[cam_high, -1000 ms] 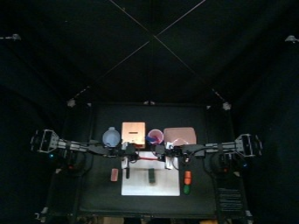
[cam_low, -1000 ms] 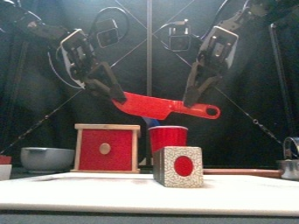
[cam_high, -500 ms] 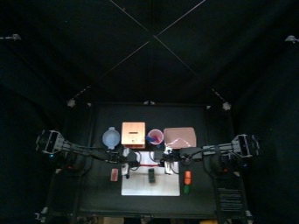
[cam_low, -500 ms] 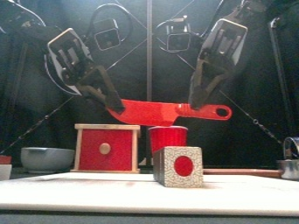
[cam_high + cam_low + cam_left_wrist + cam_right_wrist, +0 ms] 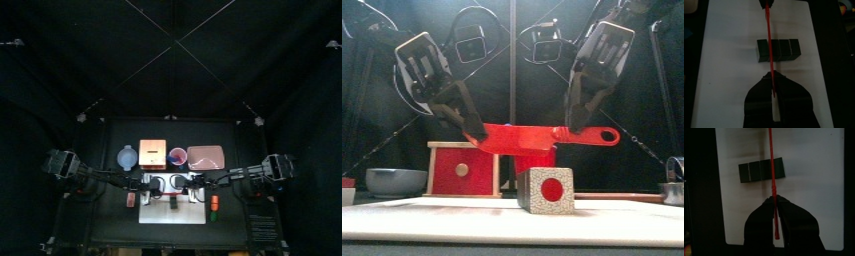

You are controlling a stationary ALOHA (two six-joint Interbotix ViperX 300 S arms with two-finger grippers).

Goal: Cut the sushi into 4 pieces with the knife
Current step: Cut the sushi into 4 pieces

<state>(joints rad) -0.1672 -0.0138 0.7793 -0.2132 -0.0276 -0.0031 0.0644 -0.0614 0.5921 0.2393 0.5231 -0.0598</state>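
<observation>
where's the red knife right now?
Front view: the knife is held level in the air between the left gripper and right gripper, above the sushi roll on the board.

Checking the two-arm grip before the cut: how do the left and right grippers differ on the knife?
The left gripper clamps the blade end of the red knife; the right gripper clamps the handle, just inside its ring end. The left gripper slants in more; the right gripper comes down more steeply. Shared: both are shut on the knife, holding it roughly level above the sushi roll, clear of it.
</observation>
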